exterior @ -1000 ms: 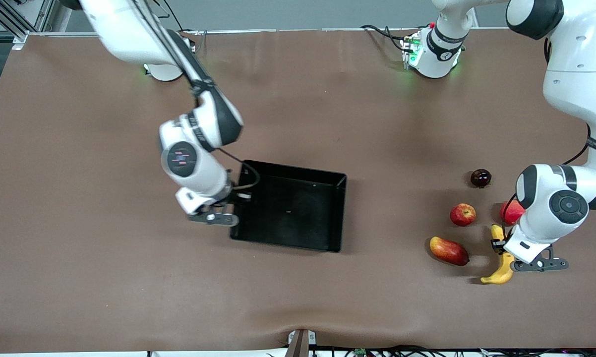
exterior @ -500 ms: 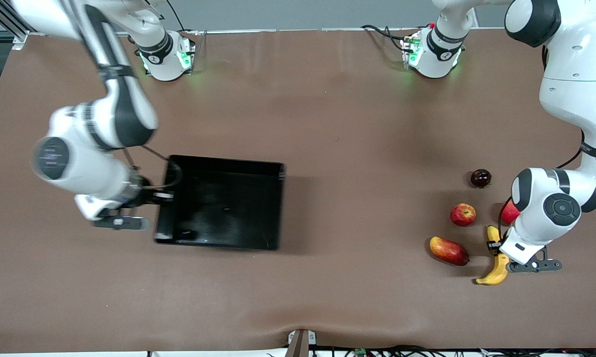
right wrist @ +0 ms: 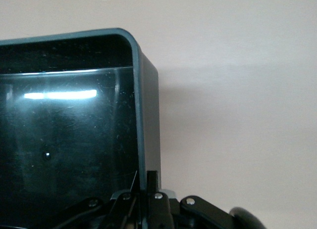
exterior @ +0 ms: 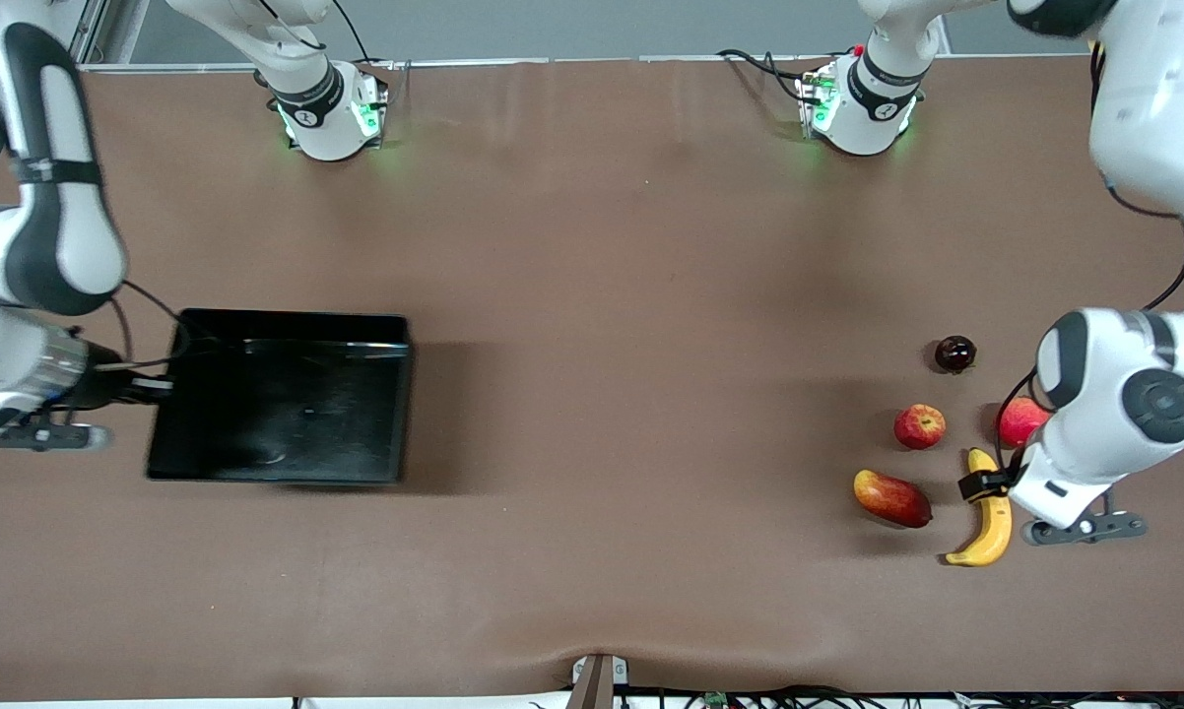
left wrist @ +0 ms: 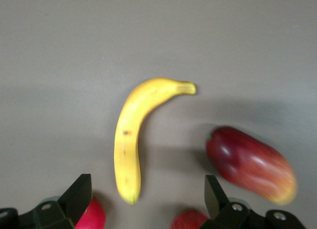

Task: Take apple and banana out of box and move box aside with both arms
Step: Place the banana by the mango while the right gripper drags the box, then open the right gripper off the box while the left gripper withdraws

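1. Front view: right gripper [exterior: 149, 387] clenched on black tray [exterior: 287, 409] wall at right arm's end of desk [exterior: 592, 295]. Banana [exterior: 989, 512] lay at apple's [exterior: 919, 426] 5 o'clock, w/ left gripper [exterior: 986, 484] over it.
2. Left wrist view: left gripper's fingers [left wrist: 79, 194] spread apart, released, above banana [left wrist: 131, 144]; mango [left wrist: 250, 162] beside.
3. Right wrist view: fingers [right wrist: 151, 182] pinched tray [right wrist: 69, 130] rim.

Left arm's wrist hides part of the plain red fruit [exterior: 1018, 421]. Left gripper fingers cut off by frame edge; mango [left wrist: 251, 163] blurred.
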{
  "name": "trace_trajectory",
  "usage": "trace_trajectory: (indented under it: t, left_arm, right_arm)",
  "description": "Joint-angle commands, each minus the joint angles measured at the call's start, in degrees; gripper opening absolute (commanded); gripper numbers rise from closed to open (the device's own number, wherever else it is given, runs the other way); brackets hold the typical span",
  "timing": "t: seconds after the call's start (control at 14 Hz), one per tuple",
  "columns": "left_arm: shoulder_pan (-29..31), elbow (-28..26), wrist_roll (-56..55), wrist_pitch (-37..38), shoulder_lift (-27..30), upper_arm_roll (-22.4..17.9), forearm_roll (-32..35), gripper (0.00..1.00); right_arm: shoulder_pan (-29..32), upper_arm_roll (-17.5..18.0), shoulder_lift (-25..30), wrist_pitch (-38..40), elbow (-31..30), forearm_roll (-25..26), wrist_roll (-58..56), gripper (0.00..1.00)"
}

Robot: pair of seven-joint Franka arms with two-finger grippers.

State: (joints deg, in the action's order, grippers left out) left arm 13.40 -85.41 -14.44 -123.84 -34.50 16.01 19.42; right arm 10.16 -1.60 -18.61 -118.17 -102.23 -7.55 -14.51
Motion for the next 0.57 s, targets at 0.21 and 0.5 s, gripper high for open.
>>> trace_trajectory:
  t: [0.21,0.5]
  left_arm:
    - [1.5,-2.0,0.4,12.6,14.8,2.1,-3.3,1.0]
    - [1.7,-1.9,0.6,19.3,21.9,2.0,-6.8,1.0]
  right_arm:
    - [10.7,1.7,-8.8,-6.7,-0.1,-2.4,-13.7,0.0]
    - [12.5,1.5,-11.5,-7.3,0.1,-6.7,-18.0,0.0]
